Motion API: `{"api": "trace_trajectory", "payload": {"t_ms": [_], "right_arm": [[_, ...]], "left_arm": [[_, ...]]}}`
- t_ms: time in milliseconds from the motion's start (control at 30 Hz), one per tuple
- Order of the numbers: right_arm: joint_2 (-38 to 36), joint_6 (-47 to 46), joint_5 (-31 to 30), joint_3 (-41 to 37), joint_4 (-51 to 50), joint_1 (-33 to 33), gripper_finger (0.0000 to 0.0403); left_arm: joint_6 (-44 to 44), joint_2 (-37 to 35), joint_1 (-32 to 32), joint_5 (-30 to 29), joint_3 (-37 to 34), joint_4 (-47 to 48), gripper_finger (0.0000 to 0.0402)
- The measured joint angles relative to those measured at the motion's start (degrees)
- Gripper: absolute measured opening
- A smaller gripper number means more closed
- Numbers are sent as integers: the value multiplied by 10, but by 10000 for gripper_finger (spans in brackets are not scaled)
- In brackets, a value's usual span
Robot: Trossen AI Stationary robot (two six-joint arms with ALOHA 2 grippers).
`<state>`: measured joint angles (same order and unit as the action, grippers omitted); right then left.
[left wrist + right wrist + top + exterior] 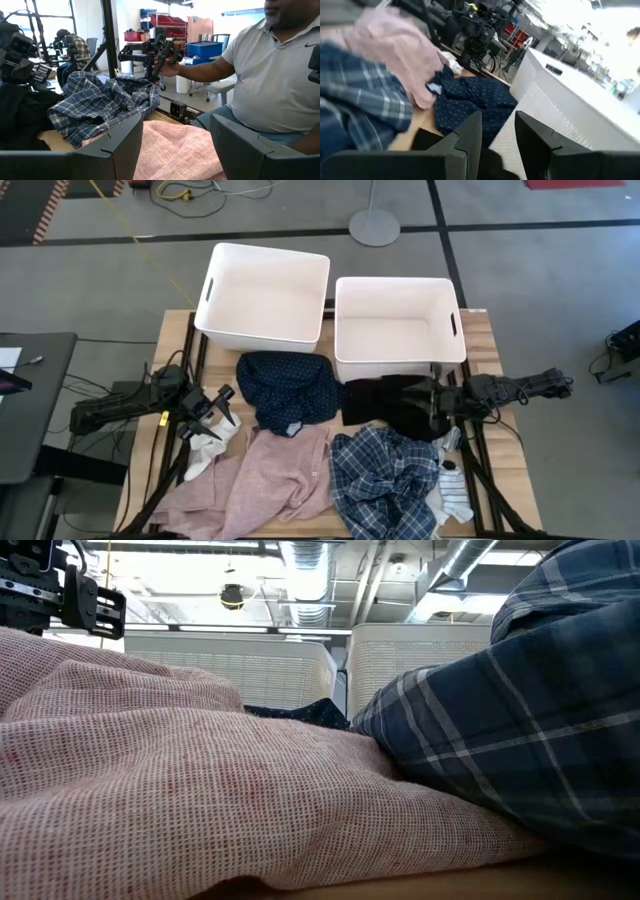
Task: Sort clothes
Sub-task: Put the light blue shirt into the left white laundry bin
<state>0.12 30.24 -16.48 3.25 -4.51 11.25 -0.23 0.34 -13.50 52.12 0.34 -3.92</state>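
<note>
over the black garment (385,405) in front of the right bin (397,328), your right gripper (432,402) hovers parted and empty, so lower and close it; left gripper (218,408) waits agape.

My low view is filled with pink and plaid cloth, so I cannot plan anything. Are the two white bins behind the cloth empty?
Observer: Yes. The high view shows that the left bin and the right bin both hold nothing.
Operator: Where is the right pincer?
Observer: The right pincer is open above the black garment, near the right bin.
Operator: And the left one?
Observer: The left pincer is open by a white sock, next to the pink shirt.
</note>
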Motion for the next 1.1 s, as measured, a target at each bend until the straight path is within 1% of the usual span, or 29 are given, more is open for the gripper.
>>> {"api": "trace_trajectory", "payload": {"t_ms": [233, 333, 433, 567, 633, 767, 933, 1033, 1100], "right_arm": [[0, -283, 1, 0, 6, 0, 136], [0, -334, 1, 0, 23, 0, 136], [0, -373, 3, 0, 61, 0, 136], [4, -357, 51, 0, 157, 15, 136], [5, -336, 63, 2, 203, 30, 140], [19, -300, 67, 2, 258, 64, 156], [45, -278, 68, 2, 324, 102, 179], [78, -243, 71, 2, 397, 132, 194], [111, -212, 71, 13, 429, 154, 205]], "left_arm": [[0, 0, 0, 0, 0, 0, 224], [0, 0, 0, 0, 0, 0, 224], [0, 0, 0, 0, 0, 0, 224], [0, 0, 0, 0, 0, 0, 224], [0, 0, 0, 0, 0, 0, 224], [0, 0, 0, 0, 0, 0, 224], [0, 0, 0, 0, 0, 0, 224], [0, 0, 0, 0, 0, 0, 224], [0, 0, 0, 0, 0, 0, 224]]}}
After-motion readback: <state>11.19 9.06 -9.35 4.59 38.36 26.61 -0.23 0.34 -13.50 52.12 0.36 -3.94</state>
